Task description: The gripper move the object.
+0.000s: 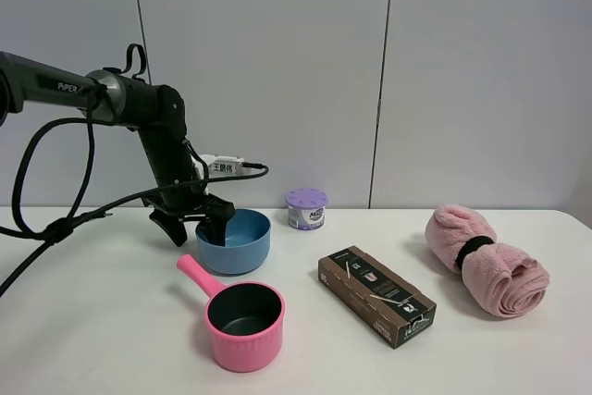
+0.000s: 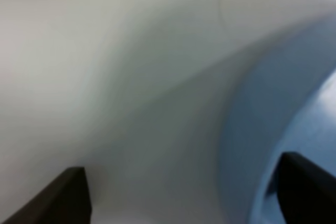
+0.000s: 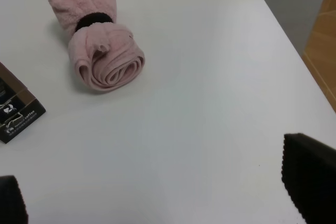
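The blue bowl (image 1: pixel 233 240) stands upright on the white table, left of centre. My left gripper (image 1: pixel 197 231), a black claw on the dark "PiPER" arm, is low at the bowl's left rim, one finger inside and one outside. The left wrist view is blurred: the bowl's blue wall (image 2: pixel 273 119) lies between the two fingers, which stand wide apart, so the left gripper (image 2: pixel 178 203) is open around the rim. My right gripper (image 3: pixel 168 198) is out of the high view; it is open and empty above bare table.
A pink handled saucepan (image 1: pixel 242 321) sits just in front of the bowl. A purple-lidded jar (image 1: pixel 306 208) stands behind it to the right. A dark box (image 1: pixel 376 296) lies in the middle, and a rolled pink towel (image 1: pixel 486 260) at the right, near the table's right edge (image 3: pixel 294 45).
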